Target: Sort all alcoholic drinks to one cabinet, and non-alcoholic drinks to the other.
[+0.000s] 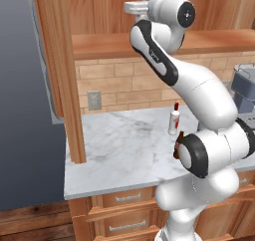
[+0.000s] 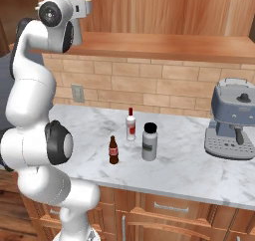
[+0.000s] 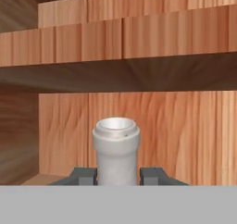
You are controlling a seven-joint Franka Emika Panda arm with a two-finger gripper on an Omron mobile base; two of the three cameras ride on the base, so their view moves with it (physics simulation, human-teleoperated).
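I see the silver-grey bottle [image 3: 116,150] clamped between my pincer [image 3: 117,176] fingers, its neck inside the open wooden cabinet [image 3: 139,116] under a shelf. Below, the marble worktop [image 2: 184,160] carries the white bottle [image 2: 130,124] and cola bottle [image 2: 113,151].

- Cabinet [image 3: 139,121]: warm reddish-brown wood grain, darker under its shelf.
- Bottle neck [image 3: 116,149] between the dark grey fingertips [image 3: 83,176]: pale silver-grey.
- Counter [image 2: 189,170]: white marble, grey veins.
- Cola bottle [image 2: 113,151]: dark brown, red label.
- Slim bottle [image 2: 131,125]: white, red cap.
- Short bottle [image 2: 149,142]: grey, black cap.
- Coffee machine [image 2: 231,118]: blue-grey.
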